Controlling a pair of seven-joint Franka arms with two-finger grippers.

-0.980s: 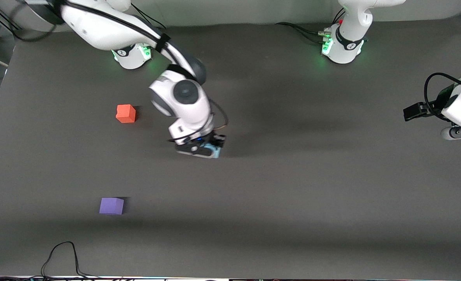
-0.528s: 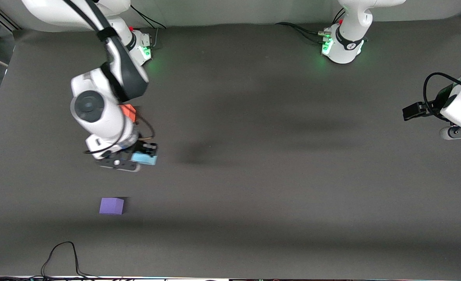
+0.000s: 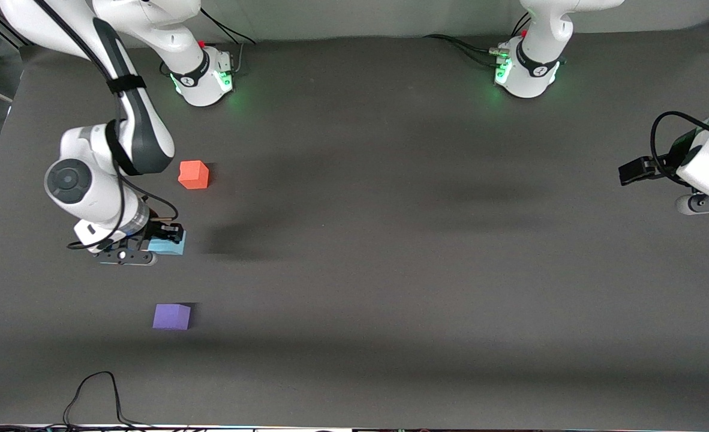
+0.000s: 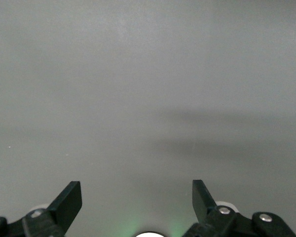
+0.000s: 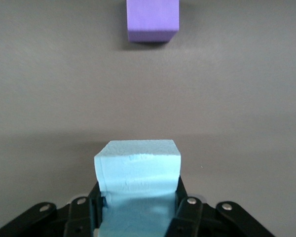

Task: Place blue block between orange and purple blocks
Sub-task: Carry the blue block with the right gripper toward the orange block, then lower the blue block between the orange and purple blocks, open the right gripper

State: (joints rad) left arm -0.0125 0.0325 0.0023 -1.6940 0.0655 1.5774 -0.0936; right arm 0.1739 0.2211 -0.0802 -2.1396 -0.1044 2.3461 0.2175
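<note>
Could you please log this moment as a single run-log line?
right gripper: shut on blue block, over table between orange block and purple block | left gripper: open, waiting

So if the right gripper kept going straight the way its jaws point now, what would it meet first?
Probably the dark grey table: the right gripper, shut on the light sky-blue matte cube, points down at it. The violet-purple matte cube sits further along, apart.

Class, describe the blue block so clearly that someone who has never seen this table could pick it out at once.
Start at the right arm's end of the dark grey table, where three small cubes sit roughly in a line. The blue block is the middle one, nearer the front camera than the orange block and farther than the purple block. It alone is sky-blue and clamped in the right gripper.
</note>
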